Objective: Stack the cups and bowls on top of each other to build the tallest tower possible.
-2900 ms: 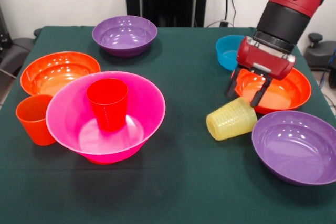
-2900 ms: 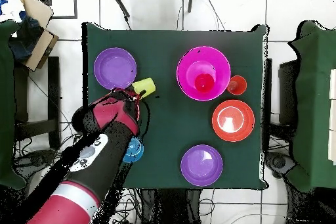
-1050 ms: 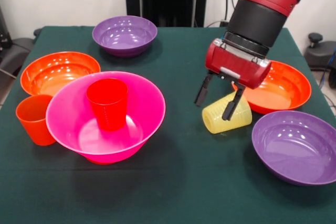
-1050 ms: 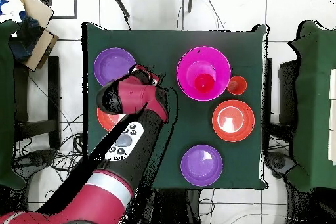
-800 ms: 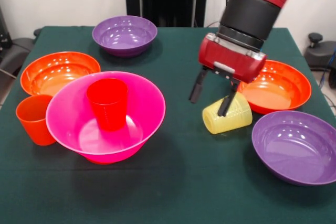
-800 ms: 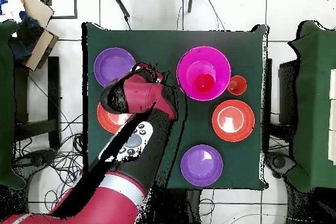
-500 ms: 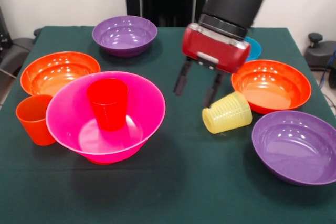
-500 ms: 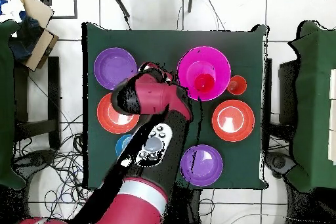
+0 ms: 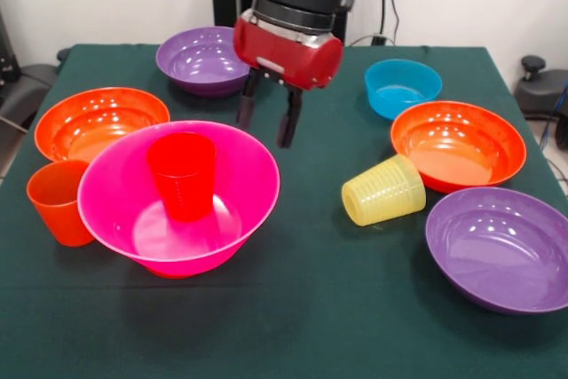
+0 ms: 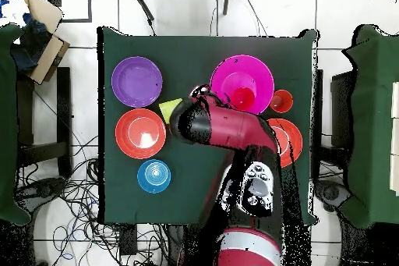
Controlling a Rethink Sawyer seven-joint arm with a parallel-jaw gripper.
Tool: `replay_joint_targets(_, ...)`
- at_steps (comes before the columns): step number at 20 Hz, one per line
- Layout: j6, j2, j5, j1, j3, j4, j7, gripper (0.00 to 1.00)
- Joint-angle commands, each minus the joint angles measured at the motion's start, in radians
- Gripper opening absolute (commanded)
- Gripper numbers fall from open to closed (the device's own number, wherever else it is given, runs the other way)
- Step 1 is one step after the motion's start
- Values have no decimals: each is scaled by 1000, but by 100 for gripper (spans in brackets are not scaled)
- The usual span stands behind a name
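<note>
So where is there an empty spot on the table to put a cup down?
The widest bare cloth is the near edge, in front of the pink bowl and the purple bowl. Another patch lies between the pink bowl and the tipped yellow cup. The side with the orange bowl and orange cup is crowded.

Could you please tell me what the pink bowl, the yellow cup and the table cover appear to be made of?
Pink bowl: seemingly glossy plastic, with bright highlights inside. Yellow cup: probably plastic too, ribbed, with a duller sheen. Table cover: looks like dark green cloth, matte, with no reflections.
</note>
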Motion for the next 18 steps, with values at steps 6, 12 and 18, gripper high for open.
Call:
replay_joint_targets(6,182,-68,-82,-107,346,138,-209,100)
replay_joint_targets(12,233,-87,-85,-145,387,143,-206,100)
replay_joint_targets(18,252,-102,-98,-149,398,153,-173,100)
